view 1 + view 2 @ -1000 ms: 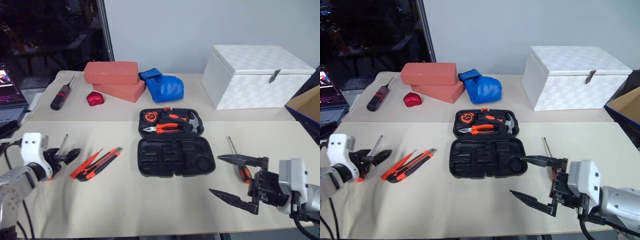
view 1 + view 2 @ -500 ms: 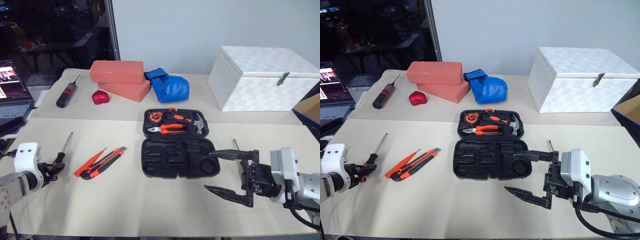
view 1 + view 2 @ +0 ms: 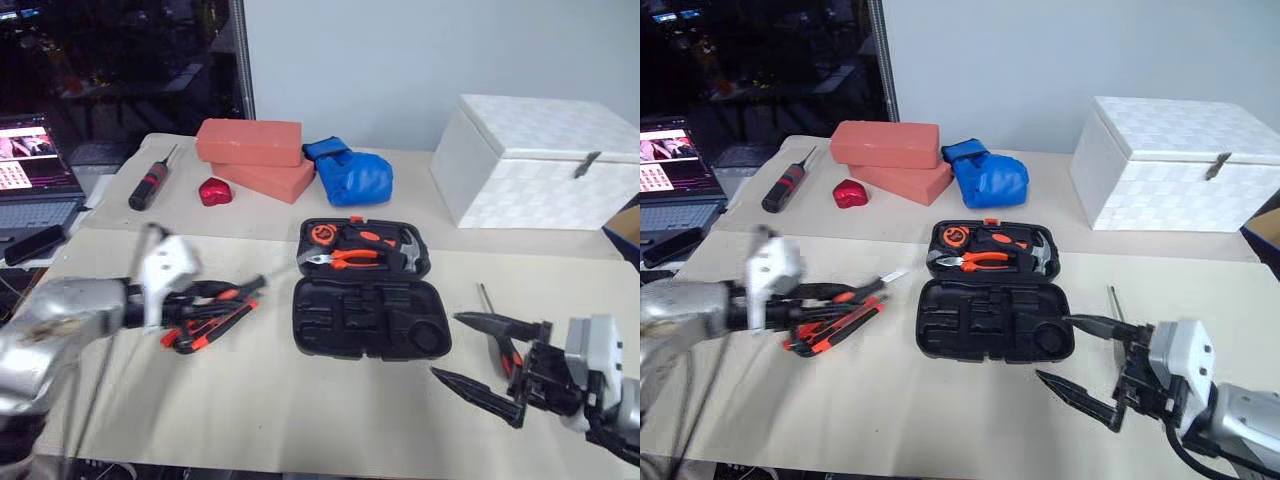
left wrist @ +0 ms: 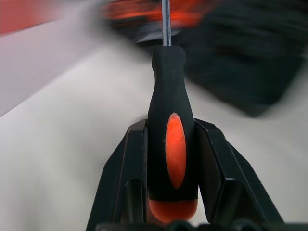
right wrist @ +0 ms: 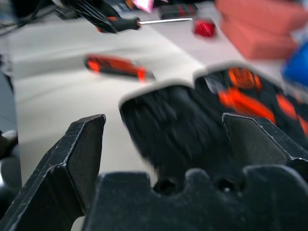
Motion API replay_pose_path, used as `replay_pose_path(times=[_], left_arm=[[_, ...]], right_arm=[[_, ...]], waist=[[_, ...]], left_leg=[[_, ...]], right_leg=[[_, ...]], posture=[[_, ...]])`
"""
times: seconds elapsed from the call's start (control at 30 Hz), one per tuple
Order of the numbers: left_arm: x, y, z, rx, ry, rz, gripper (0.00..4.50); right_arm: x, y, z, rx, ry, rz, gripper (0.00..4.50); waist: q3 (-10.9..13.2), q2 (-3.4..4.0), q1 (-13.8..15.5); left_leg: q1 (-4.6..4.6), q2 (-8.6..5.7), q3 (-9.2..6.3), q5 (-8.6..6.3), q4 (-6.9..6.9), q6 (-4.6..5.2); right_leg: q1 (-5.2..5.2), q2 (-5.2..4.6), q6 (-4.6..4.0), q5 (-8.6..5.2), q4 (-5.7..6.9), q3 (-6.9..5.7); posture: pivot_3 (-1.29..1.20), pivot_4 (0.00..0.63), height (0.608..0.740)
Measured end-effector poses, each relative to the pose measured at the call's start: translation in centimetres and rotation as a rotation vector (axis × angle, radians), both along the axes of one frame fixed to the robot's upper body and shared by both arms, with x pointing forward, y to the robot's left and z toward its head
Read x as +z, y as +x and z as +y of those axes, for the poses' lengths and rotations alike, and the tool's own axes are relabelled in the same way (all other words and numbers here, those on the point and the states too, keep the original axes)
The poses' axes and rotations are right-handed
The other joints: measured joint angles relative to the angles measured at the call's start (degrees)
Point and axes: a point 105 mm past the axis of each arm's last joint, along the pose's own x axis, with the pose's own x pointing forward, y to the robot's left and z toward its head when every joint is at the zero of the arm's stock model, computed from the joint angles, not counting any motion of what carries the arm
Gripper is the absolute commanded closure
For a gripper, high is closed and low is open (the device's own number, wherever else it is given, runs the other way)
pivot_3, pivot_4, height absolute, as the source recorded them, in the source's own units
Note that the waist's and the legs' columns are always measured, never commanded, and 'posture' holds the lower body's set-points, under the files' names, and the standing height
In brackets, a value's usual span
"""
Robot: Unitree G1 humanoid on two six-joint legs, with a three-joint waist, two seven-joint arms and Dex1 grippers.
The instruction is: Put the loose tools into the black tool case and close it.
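Note:
My left gripper (image 3: 222, 295) is shut on a slim screwdriver (image 4: 174, 144) with an orange-and-black handle. It holds the tool above the table, just over the orange-and-black utility knives (image 3: 207, 326), with the shaft pointing toward the black tool case (image 3: 303, 322). The case lies open and flat mid-table; its far half holds pliers and a hammer, and its near half shows bare moulded slots. A second slim screwdriver (image 3: 487, 300) lies right of the case, its handle partly hidden behind my right gripper (image 3: 485, 355). That gripper hangs open, holding nothing, near the front right.
A white box (image 3: 545, 160) stands at the back right. Two red bricks (image 3: 250, 155), a blue glove (image 3: 355, 175), a small red object (image 3: 213, 191) and a black-and-red screwdriver (image 3: 150, 185) lie along the back. A laptop (image 3: 35, 170) sits far left.
My left gripper shut on the screwdriver's handle, lifted it off the table and swung it right, toward the case. The right gripper stayed open and about in place. The camera view shifted.

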Motion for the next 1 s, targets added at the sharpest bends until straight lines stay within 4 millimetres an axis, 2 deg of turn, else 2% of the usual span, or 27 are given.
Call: replay_pose_path(times=[0.03, 0.07, 0.17, 0.23, 0.3, 0.37, 0.53, 0.7, 0.93, 1.0], left_arm=[[-0.1, 0.7, -1.0, -0.047, 0.022, -0.001, 3.63], [0.3, 2.5, -2.8, -0.109, 0.047, -0.027, 3.63], [0.1, 4.4, -5.1, -0.187, 0.123, -0.042, 3.63], [-0.5, 6.0, -7.4, -0.227, 0.165, -0.010, 3.63], [-1.2, 6.8, -9.8, -0.282, 0.204, 0.002, 3.63], [-2.1, 7.2, -11.1, -0.290, 0.213, 0.046, 3.63], [-4.9, 7.7, -11.2, -0.259, 0.301, 0.118, 3.63], [-4.5, 9.1, -10.9, -0.205, 0.340, 0.090, 3.63], [-4.7, 9.7, -10.5, -0.222, 0.377, 0.076, 3.63], [-4.9, 9.9, -10.5, -0.228, 0.388, 0.066, 2.62]], right_arm=[[0.0, -0.2, -0.4, -0.026, -0.010, -0.001, 0.00], [0.0, -0.4, -1.2, -0.065, -0.026, 0.002, 0.00], [0.5, -0.3, -2.2, -0.112, -0.055, -0.021, 0.00], [0.6, -0.2, -3.1, -0.156, -0.067, -0.022, 0.00], [0.9, 0.0, -3.6, -0.185, -0.080, -0.030, 0.00], [1.0, 0.1, -3.8, -0.194, -0.085, -0.033, 0.00], [1.1, 0.4, -4.0, -0.222, -0.097, -0.040, 0.00], [1.3, 0.3, -3.3, -0.212, -0.113, -0.055, 0.00], [1.4, 0.1, -2.9, -0.209, -0.118, -0.062, 0.00], [1.4, 0.1, -2.9, -0.210, -0.118, -0.061, 0.00]], waist=[[0.0, 0.02, -0.1], [0.1, 0.07, 0.3], [0.1, 0.09, -1.0], [0.1, 0.07, -1.1], [0.1, 0.07, -1.5], [0.1, 0.08, -2.0], [0.1, 0.12, -3.0], [0.1, 0.13, -2.7], [0.1, 0.13, -2.8], [0.1, 0.13, -2.8]], left_leg=[[0.02, 0.06, -0.01, 0.00, 0.09, 0.00], [-0.03, 0.03, -0.21, 0.04, 0.33, 0.06], [-0.04, 0.19, -0.37, -0.03, 0.75, 0.10], [0.00, 0.07, -0.44, 0.00, 0.86, 0.13], [-0.09, -0.16, -0.47, 0.08, 0.87, 0.27], [-0.10, -0.21, -0.48, 0.08, 0.87, 0.27], [-0.19, -0.20, -0.66, 0.03, 0.84, 0.35], [-0.22, -0.32, -0.78, 0.04, 0.84, 0.35], [-0.19, -0.38, -0.82, 0.04, 0.85, 0.36], [-0.17, -0.41, -0.86, 0.05, 0.85, 0.36]], right_leg=[[0.01, 0.07, 0.01, 0.04, 0.02, 0.02], [0.20, 0.22, 0.04, 0.05, 0.09, 0.02], [0.48, 0.76, 0.06, 0.14, 0.05, 0.64], [0.61, 0.90, 0.12, 0.15, 0.05, 0.95], [0.59, 0.95, 0.22, 0.20, 0.00, 1.39], [0.57, 0.95, 0.29, 0.21, -0.01, 1.51], [0.49, 1.04, 0.35, 0.10, 0.09, 1.50], [0.56, 0.99, 0.40, 0.07, 0.08, 1.50], [0.58, 0.99, 0.41, 0.08, 0.09, 1.56], [0.60, 0.99, 0.41, 0.08, 0.11, 1.57]], posture=[[0.00, 0.150, 0.740], [0.00, 0.150, 0.740], [0.00, 0.150, 0.740], [0.00, 0.150, 0.740], [0.00, 0.150, 0.740], [0.00, 0.150, 0.740], [0.00, 0.150, 0.740], [0.00, 0.150, 0.740], [0.00, 0.150, 0.740], [0.00, 0.150, 0.740]])
